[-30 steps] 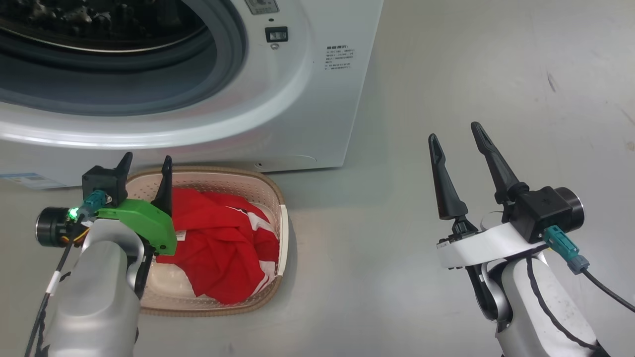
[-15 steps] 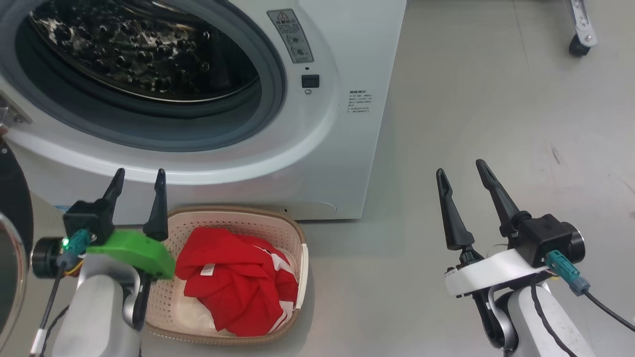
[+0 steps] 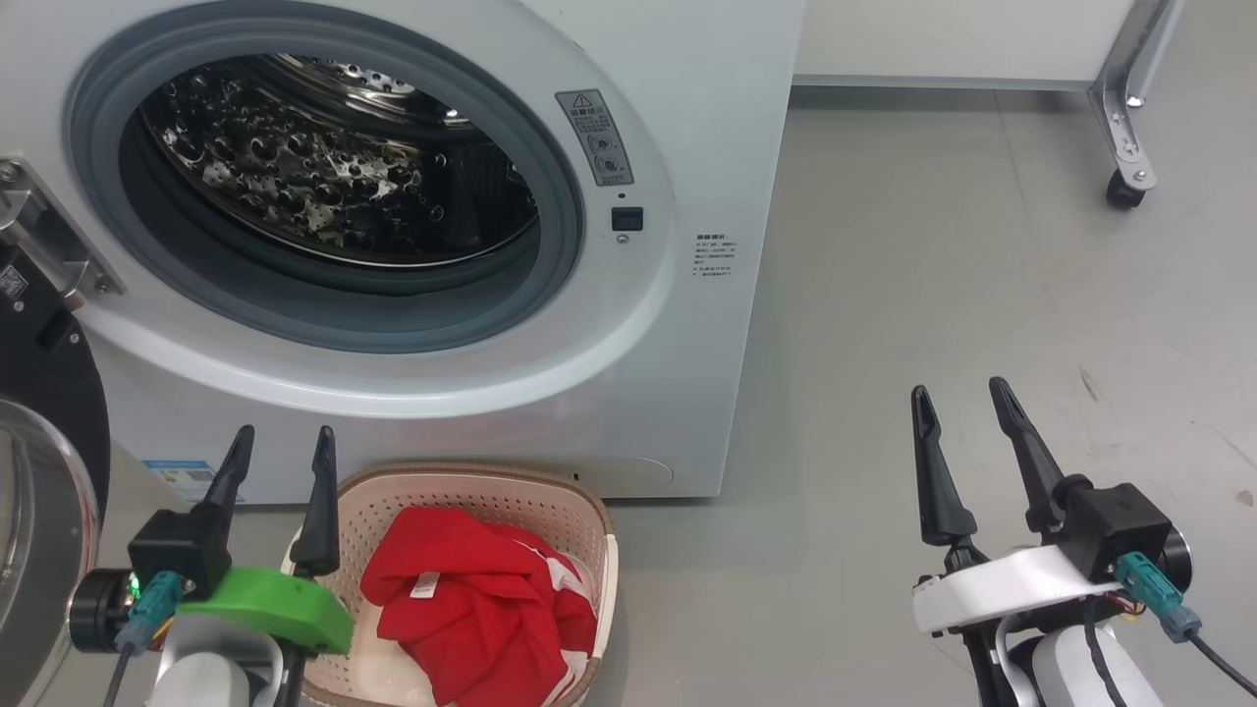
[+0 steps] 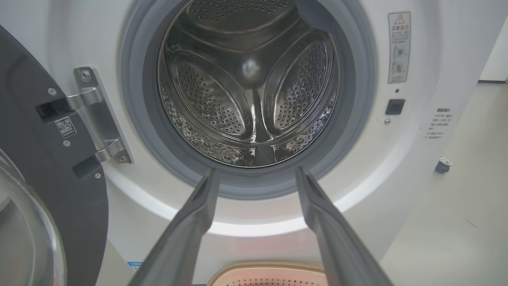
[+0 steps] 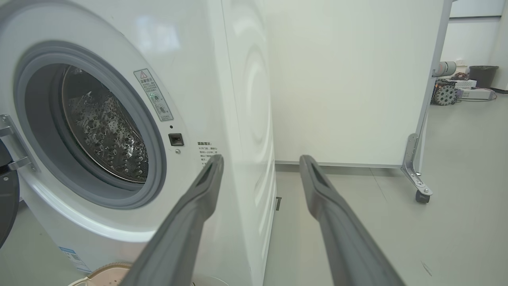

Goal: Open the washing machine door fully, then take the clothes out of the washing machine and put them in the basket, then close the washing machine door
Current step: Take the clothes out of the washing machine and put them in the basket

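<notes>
- Jaws spread wide and empty on both the left gripper [image 3: 283, 439] and the right gripper [image 3: 960, 393], touching nothing.
- One basket [image 3: 471, 474] sits on the floor at 6 o'clock from the washing machine [image 3: 687, 147] opening — one heap of red clothes [image 3: 471, 609] lies inside.
- One door [image 3: 44, 383] hangs open at 9 o'clock.
- Since a second ago the head camera has tilted up; the clothes are unmoved.

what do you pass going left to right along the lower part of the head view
door → left gripper → basket holding the red clothes → right gripper
</notes>
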Controlling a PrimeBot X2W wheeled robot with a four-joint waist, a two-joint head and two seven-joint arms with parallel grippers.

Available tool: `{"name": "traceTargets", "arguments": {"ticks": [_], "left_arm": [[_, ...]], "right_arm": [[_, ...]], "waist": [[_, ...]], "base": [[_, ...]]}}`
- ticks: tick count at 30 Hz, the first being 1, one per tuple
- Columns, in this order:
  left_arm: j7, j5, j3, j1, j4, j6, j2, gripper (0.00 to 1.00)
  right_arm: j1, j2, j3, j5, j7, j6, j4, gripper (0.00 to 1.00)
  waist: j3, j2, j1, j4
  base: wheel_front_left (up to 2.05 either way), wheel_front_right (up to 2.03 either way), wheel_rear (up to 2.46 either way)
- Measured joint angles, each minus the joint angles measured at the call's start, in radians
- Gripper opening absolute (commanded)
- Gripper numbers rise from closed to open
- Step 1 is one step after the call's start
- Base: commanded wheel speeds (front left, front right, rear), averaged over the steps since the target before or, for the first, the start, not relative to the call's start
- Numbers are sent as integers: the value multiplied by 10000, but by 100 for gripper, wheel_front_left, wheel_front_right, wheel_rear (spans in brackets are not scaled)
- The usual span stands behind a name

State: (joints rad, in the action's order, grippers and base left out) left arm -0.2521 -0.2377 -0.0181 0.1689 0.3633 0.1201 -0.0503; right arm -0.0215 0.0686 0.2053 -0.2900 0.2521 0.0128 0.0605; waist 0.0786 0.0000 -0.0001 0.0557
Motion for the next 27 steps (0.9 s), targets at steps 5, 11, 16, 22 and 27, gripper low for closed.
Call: {"name": "traceTargets", "arguments": {"ticks": [5,11,16,22,27], "left_arm": [[0,-61,-100,-593,-387,0,31,100],[2,-59,-163,-990,-811,0,35,100],[0,-56,-178,-1188,-1154,2,35,100],[0,-54,-251,-1330,-1432,2,36,100],[0,-40,-301,-1428,-1563,2,38,100]], "right_arm": [[328,-27,-104,42,0,169,-4,100],[545,-29,-221,107,0,267,-36,100],[569,-33,-255,111,0,267,-142,100],[645,-44,-234,180,0,263,-228,100],[665,-54,-228,201,0,253,-282,100]], "waist": [[-173,0,0,-51],[-254,0,0,-131],[-263,-1,0,-163],[-242,0,0,-176],[-203,0,0,-178]], "base": [[0,0,0],[0,0,0],[0,0,0],[0,0,0],[0,0,0]]}}
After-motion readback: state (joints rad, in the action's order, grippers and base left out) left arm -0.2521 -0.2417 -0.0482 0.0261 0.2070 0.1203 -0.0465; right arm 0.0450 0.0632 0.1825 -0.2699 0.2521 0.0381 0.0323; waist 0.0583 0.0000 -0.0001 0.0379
